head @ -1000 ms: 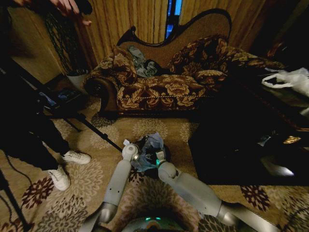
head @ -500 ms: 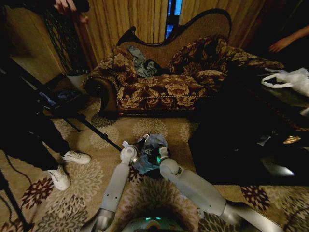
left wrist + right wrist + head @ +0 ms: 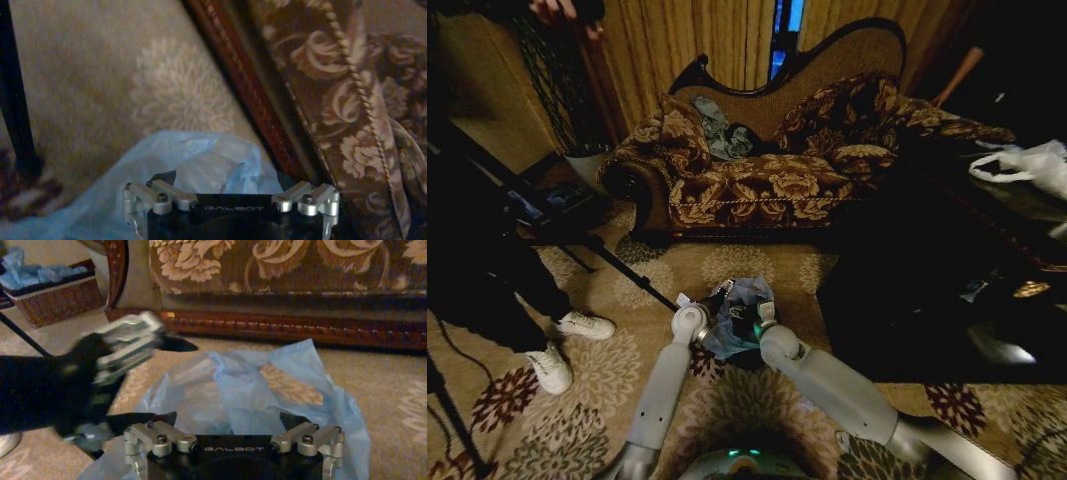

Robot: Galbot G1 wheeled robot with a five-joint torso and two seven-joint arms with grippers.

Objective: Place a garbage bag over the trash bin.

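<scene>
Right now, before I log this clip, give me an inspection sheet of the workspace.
Surface: patterned carpet, no table in use.
Job's things: pale blue garbage bag bunched over the trash bin, which is mostly hidden beneath it.
Clutter: white plastic bag on the dark low table.
End effectors: left end effector open beside the bag; right end effector at the bag, fingers spread.
Cables: thin black cable on the carpet at the far left.
Surroundings: floral sofa, wicker basket, a person's white shoes, tripod leg.
</scene>
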